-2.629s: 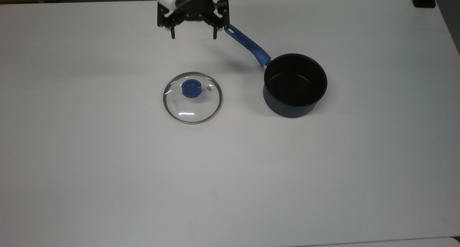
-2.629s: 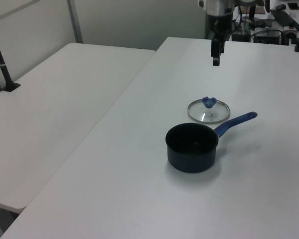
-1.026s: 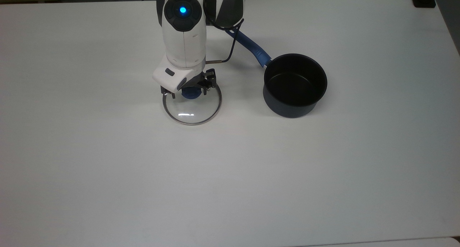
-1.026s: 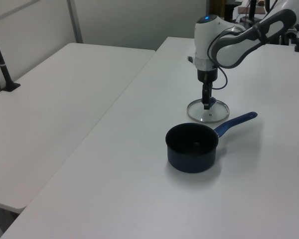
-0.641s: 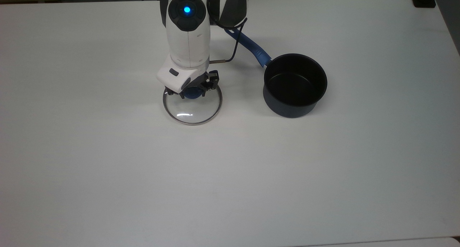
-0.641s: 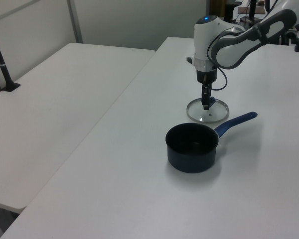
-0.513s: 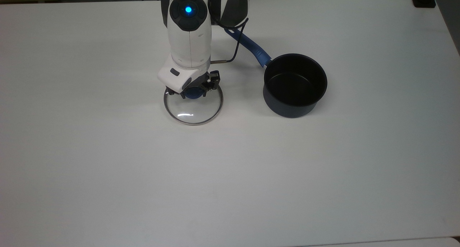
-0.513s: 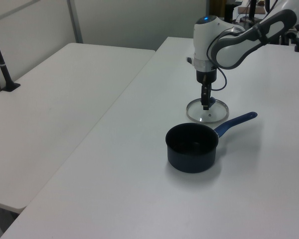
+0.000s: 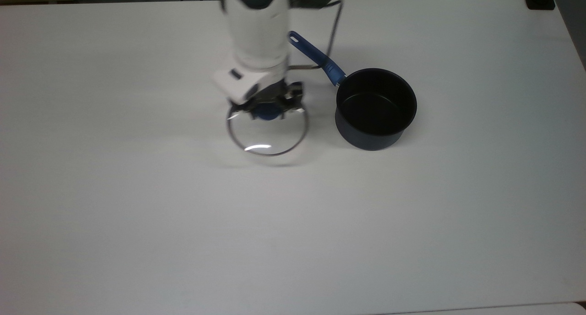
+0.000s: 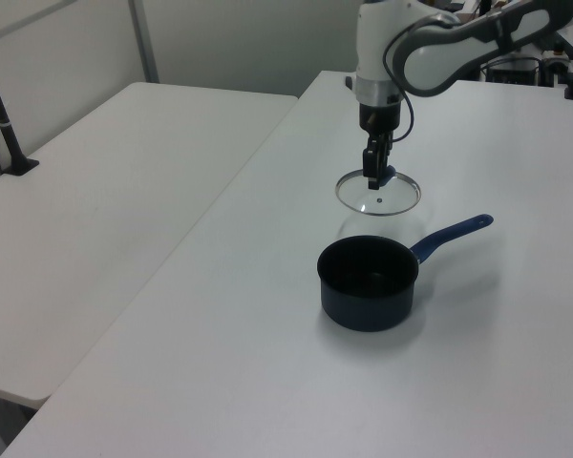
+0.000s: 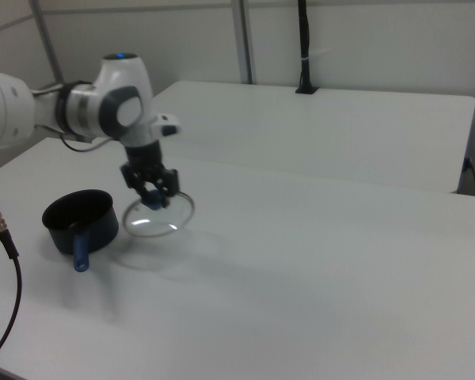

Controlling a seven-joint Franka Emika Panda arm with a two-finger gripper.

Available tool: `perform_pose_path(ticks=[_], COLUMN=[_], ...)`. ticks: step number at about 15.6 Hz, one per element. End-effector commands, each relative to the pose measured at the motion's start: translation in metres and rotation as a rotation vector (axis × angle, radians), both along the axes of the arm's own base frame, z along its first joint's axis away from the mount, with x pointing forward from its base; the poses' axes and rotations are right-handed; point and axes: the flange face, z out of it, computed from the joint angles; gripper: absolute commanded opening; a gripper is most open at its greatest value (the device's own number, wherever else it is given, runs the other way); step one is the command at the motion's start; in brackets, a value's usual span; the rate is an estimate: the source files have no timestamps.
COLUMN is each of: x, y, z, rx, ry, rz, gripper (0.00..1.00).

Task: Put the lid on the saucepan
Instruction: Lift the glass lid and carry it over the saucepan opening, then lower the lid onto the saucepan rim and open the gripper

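White tabletop (image 9: 137, 214) carries the dark navy saucepan (image 9: 375, 109); the hand (image 9: 268, 108), seemingly clamped on the round clear glass lid's (image 9: 268, 134) blue knob, hangs beside it, toward the top view's left.

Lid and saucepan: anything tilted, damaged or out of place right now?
Nothing stands out. The gripper holds the lid by its knob, lifted clear of the table and roughly level. The saucepan stands upright and empty.

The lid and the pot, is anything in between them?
No. In the top view just bare white table shows between the lid, held up by the claw, and the pot.
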Motion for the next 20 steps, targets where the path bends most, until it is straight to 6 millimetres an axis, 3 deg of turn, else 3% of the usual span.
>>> perform_pose_path(ticks=[1, 7, 11, 18, 19, 20], x=[-0.017, -0.047, -0.062, -0.058, -0.055, -0.054], y=[0.074, 0.166, 0.2, 0.206, 0.203, 0.202], z=[0.03, 0.031, 0.032, 0.02, 0.02, 0.019], rx=[0.02, 0.016, 0.016, 0.018, 0.025, 0.025], ry=[-0.01, -0.019, -0.022, -0.029, -0.044, -0.047], rz=[-0.012, 0.029, 0.063, 0.051, 0.045, 0.046], gripper=[0.43, 0.46, 0.46, 0.47, 0.52, 0.73])
